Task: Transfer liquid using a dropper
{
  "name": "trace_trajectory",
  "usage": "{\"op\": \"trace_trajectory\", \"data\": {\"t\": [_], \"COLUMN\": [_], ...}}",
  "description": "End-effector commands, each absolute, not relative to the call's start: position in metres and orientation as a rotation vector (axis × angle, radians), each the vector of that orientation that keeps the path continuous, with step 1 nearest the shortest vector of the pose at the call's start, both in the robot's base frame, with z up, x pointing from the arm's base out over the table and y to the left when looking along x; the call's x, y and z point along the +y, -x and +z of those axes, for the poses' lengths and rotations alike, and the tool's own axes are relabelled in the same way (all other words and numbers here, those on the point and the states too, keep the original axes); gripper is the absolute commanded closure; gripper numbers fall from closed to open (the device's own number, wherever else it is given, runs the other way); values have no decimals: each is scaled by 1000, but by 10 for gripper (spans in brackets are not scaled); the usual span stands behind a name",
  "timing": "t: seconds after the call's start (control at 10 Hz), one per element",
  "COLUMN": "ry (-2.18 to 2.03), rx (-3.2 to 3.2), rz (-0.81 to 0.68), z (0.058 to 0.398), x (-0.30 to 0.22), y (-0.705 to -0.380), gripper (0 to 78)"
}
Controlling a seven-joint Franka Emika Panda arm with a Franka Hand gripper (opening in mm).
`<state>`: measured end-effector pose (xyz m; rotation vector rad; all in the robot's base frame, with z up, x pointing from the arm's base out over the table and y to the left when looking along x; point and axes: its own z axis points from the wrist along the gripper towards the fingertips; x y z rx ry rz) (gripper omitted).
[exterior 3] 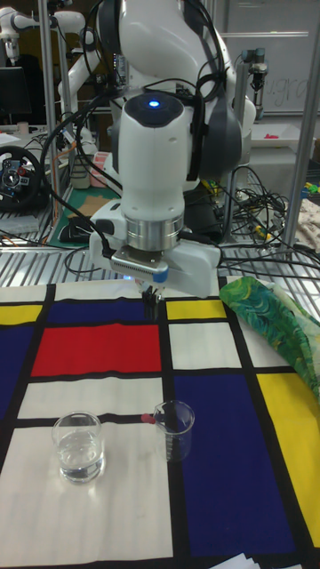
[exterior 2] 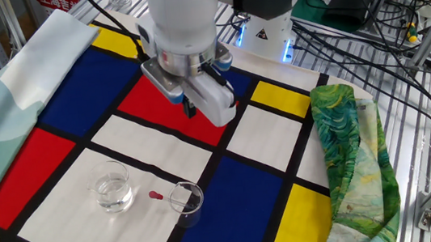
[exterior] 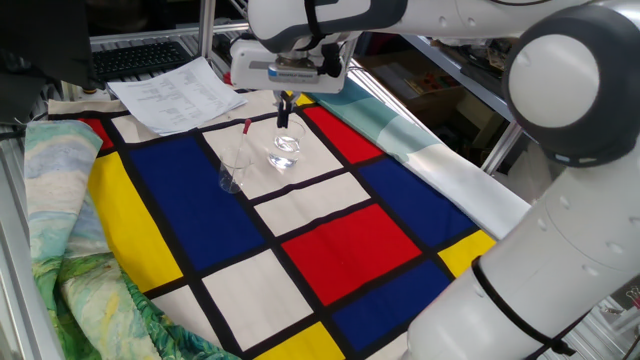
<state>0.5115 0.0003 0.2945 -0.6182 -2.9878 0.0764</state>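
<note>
From one fixed view, I am seeing the gripper (exterior: 285,107) hanging above the checked cloth (exterior: 340,240), in line with the water glass (exterior: 285,150) but well apart from it. Its dark fingers are sitting close together with nothing visible between them. The dropper (exterior: 244,140) is leaning in the empty glass (exterior: 234,172), red bulb poking up past the rim, off to the side of the fingers and apart from them.

From the other fixed view, I am looking at the gripper (exterior 2: 190,107) hovering over the red square, well apart from both glasses. The fingers are looking nearly closed and are gripping nothing. The dropper (exterior 2: 159,196) is showing its red bulb just beside the empty glass (exterior 2: 185,198); the clear tube is too faint for me to trace. The water glass (exterior 2: 112,186) is standing near it, holding the liquid (exterior 2: 114,194).

From the tall fixed view, I am seeing the gripper (exterior 3: 154,302) poised high over the cloth's far edge, fingertips close, carrying nothing. The dropper (exterior 3: 151,418) is resting at the empty glass (exterior 3: 174,430), nearer the camera than the fingers, with the water glass (exterior 3: 79,446) beside it.
</note>
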Motion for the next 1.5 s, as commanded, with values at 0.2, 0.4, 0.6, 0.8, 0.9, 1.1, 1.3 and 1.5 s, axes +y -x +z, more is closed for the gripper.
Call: {"op": "trace_trajectory", "data": {"t": [0.2, 0.4, 0.6, 0.8, 0.9, 1.1, 1.3, 1.5], "ry": [655, 675, 692, 703, 705, 703, 747, 777], "rx": [-2988, -2986, -3006, -3047, -3046, -3050, -3072, -3083], "rz": [77, 76, 69, 64, 61, 63, 48, 37], "z": [289, 287, 283, 280, 280, 280, 280, 280], "x": [-1, -1, -1, -2, -2, -2, -2, -2], "y": [-523, -528, -528, -530, -530, -530, -530, -530], "gripper": [776, 776, 776, 776, 776, 776, 776, 776]}}
